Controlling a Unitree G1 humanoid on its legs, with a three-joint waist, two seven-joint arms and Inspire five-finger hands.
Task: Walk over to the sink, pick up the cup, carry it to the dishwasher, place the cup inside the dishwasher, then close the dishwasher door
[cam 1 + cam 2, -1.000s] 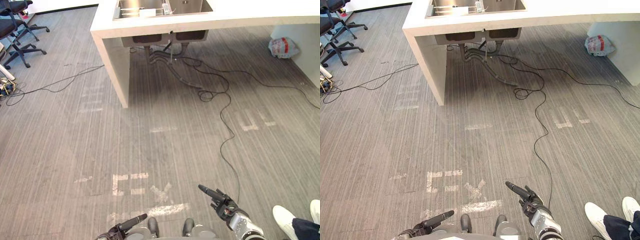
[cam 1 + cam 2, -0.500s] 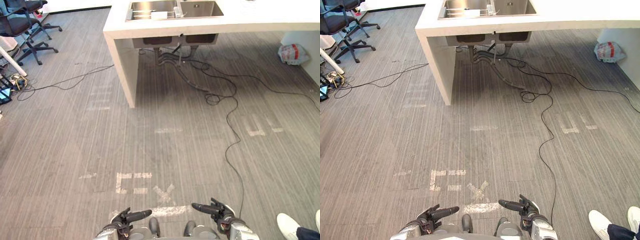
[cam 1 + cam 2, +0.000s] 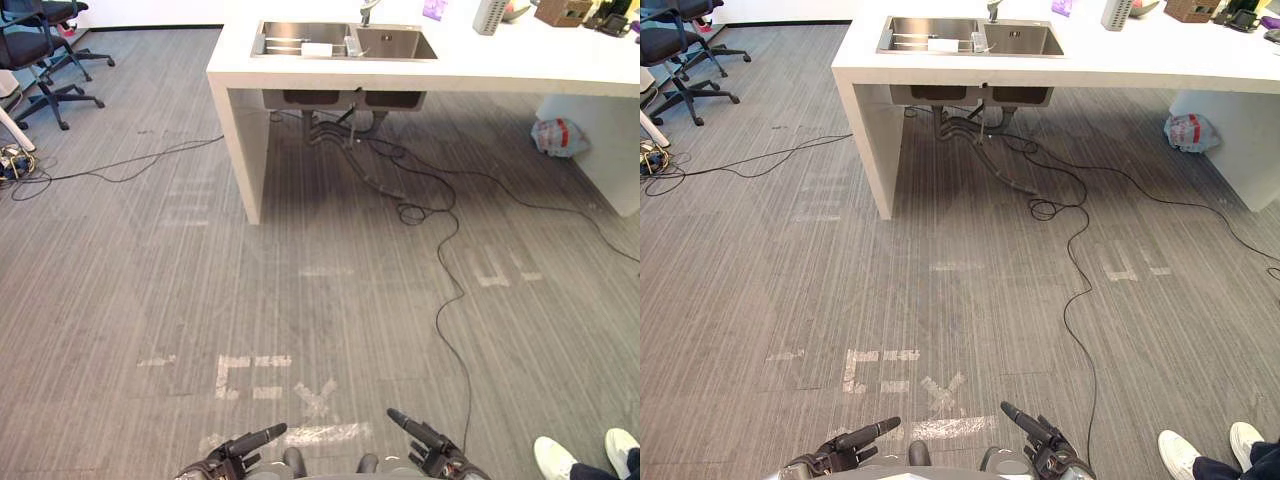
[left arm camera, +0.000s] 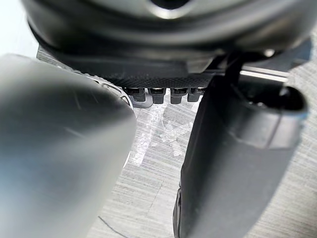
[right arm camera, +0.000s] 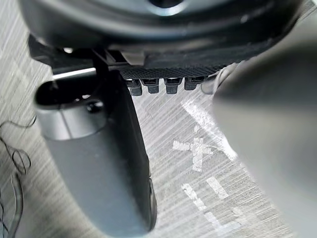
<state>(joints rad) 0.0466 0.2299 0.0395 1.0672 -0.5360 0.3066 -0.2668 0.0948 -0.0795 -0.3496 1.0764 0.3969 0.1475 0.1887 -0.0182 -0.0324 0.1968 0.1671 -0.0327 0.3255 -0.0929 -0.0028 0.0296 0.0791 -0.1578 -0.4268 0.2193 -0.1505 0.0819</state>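
A steel double sink [image 3: 345, 41] is set in a white counter [image 3: 470, 70] far ahead across the floor. A small clear cup [image 3: 978, 41] stands at the divider between the two basins, next to a white block [image 3: 316, 49]. My left hand [image 3: 245, 446] and right hand [image 3: 425, 441] hang low at the near edge of the eye views, well short of the counter. Both hands have straight fingers and hold nothing. In the left wrist view the thumb [image 4: 233, 163] stands over bare floor, and in the right wrist view the thumb [image 5: 99, 163] does too.
Office chairs [image 3: 40, 55] stand at the far left. Cables [image 3: 400, 190] trail on the floor under the counter. A white plastic bag [image 3: 556, 136] lies by the counter's right leg. A person's white shoes [image 3: 585, 455] show at the near right. Tape marks [image 3: 255, 363] are on the floor.
The whole view has shifted with the camera, and more of the counter top shows. My right hand has dropped lower in the view; both hands stay empty.
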